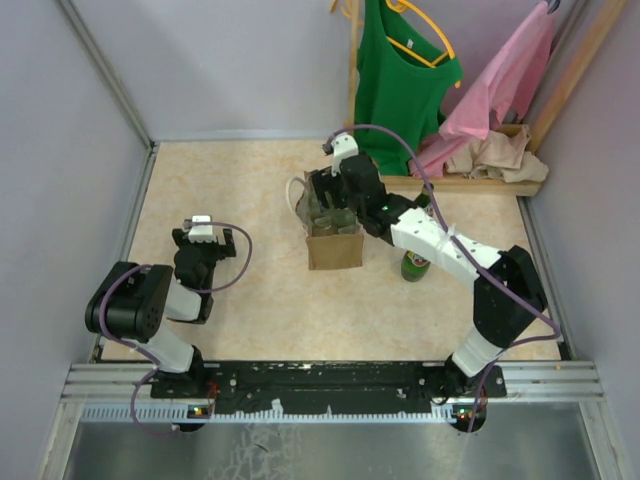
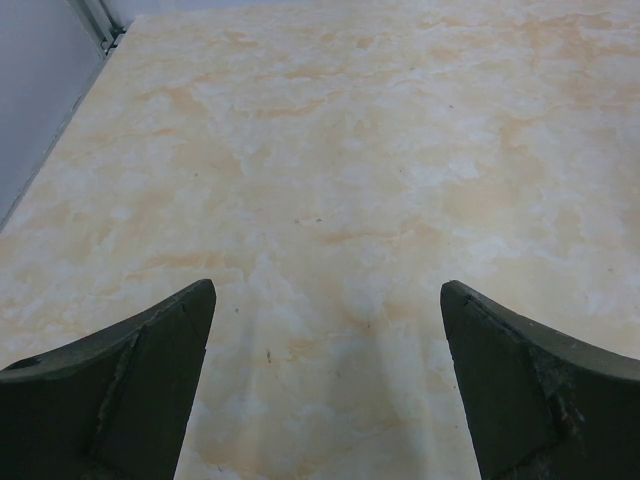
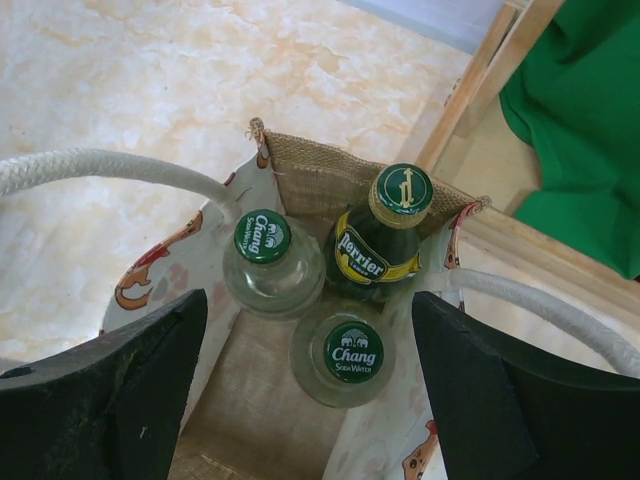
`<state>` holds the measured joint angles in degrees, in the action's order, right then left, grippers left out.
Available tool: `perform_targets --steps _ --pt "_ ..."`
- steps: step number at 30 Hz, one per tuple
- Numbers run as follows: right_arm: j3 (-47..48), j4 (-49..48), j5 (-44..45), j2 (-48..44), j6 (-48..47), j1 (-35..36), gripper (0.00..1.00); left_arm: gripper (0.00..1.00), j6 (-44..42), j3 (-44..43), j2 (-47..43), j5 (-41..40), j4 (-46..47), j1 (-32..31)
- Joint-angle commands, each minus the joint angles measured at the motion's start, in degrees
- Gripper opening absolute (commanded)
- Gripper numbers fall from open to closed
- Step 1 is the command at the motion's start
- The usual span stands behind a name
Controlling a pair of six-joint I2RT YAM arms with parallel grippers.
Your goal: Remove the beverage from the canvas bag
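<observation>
The tan canvas bag with white looped handles stands mid-table. In the right wrist view its open mouth holds three bottles: two clear Chang soda waters with green caps and a green Perrier. My right gripper hovers open just above the bag, its jaws either side of the nearer Chang bottle, touching nothing. In the top view it is over the bag. My left gripper is open and empty over bare table at the left.
A green bottle stands on the table right of the bag, beside my right arm. A green sleeveless shirt and a pink garment hang on a wooden rack at the back right. Walls enclose the table.
</observation>
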<state>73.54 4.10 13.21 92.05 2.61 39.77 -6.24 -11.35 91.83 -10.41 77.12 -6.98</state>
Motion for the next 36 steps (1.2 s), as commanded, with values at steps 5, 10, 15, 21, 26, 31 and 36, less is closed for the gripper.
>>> perform_targets --steps 5,10,15,21,26,31,36 --pt "-3.3 -3.4 2.2 -1.8 3.1 -0.6 0.77 1.00 0.5 -0.8 0.0 0.7 0.8 0.2" --pt "-4.8 -4.1 1.7 -1.2 4.1 -1.2 0.73 1.00 0.5 -0.8 0.0 0.7 0.8 0.2" --pt "-5.5 -4.8 2.6 -0.2 4.3 -1.4 0.71 1.00 0.5 -0.8 0.0 0.7 0.8 0.3" --pt "-5.1 -6.2 3.7 1.9 3.5 -1.4 0.64 1.00 0.5 -0.8 0.0 0.7 0.8 0.3" --pt "-4.7 -7.4 5.1 4.7 3.2 -1.4 0.59 1.00 0.5 -0.8 -0.1 0.7 0.8 0.3" --pt "-4.8 -8.3 6.2 6.0 3.0 -1.4 0.58 1.00 0.5 -0.8 0.0 0.7 0.8 0.3" --pt "-4.9 -9.0 7.5 7.0 2.4 -1.5 0.55 1.00 0.5 -0.8 0.0 0.7 0.8 0.3"
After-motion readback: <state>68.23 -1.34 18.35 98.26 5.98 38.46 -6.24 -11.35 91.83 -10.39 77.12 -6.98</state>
